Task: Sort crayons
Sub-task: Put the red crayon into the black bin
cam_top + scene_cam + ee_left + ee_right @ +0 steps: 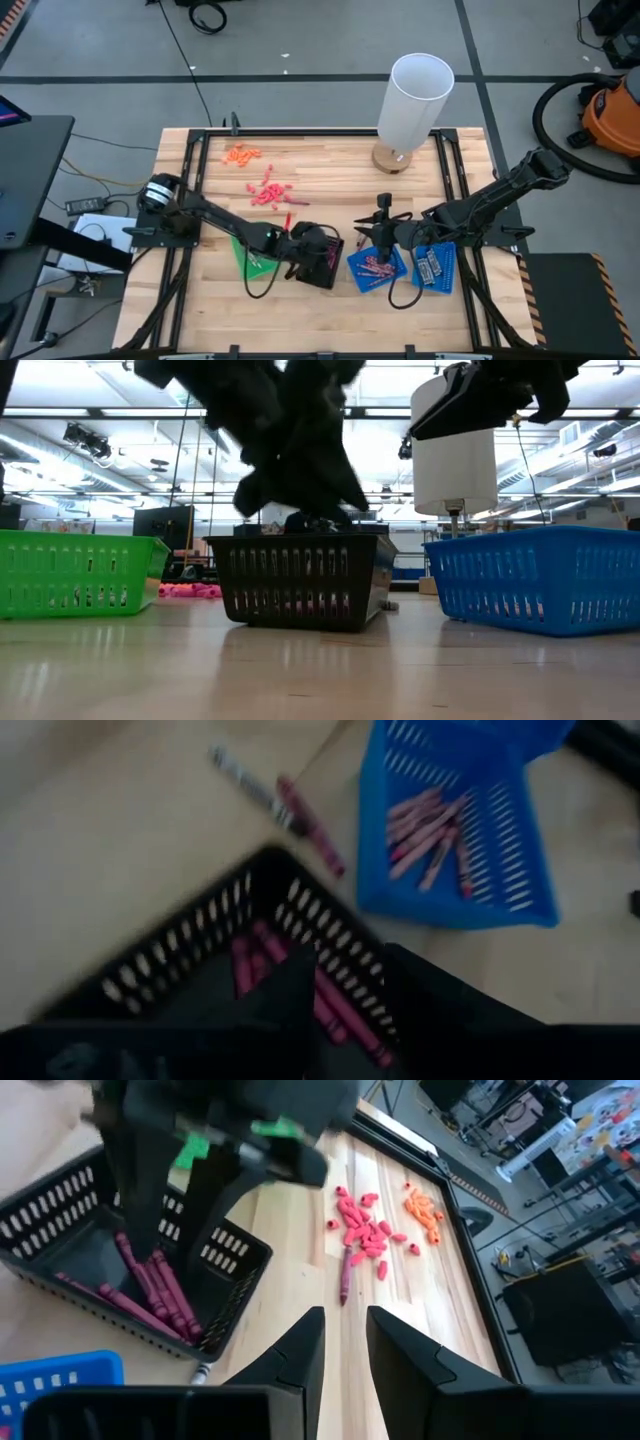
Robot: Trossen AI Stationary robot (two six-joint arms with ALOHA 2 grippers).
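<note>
While L gripper [322, 250] hangs over the black tray [150, 982], its fingers stand apart w/ nothing between them; judged a drop-off, since dark magenta crayons [150, 1292] lie on that tray's floor. R gripper [345, 1342] waits near the blue trays [378, 270], fingers a little apart, empty. Paler pink crayons [432, 828] lie in one blue tray, greyish ones in the other. Trays: slotted plastic, rigid, low walls. Crayons: thin paper-wrapped sticks; two loose on the wood table [330, 175] btw trays, one near the coral bits [366, 1232].
</note>
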